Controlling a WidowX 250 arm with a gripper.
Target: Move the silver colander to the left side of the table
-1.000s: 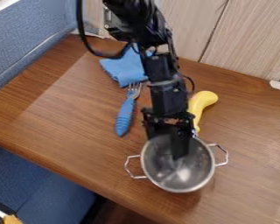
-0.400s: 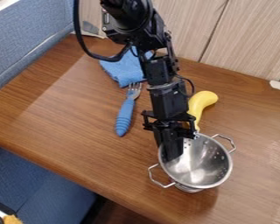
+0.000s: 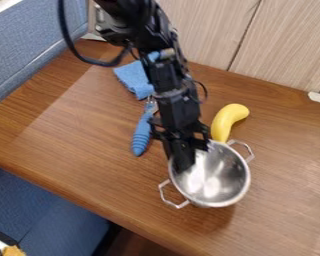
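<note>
Beneath my claw (image 3: 183, 167) spreads the wooden table (image 3: 76, 135). Right at my tip is the silver colander (image 3: 219, 177); I'm gripping its wall. It should handle light, stiff and slick: I pinch it at the rim (image 3: 249, 176), the wire handle (image 3: 163, 195) beside me.

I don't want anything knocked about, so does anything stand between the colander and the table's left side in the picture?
The blue-handled fork lies partly in the way, left of the colander and farther back. Along the table's front part, nothing visible stands between.
</note>
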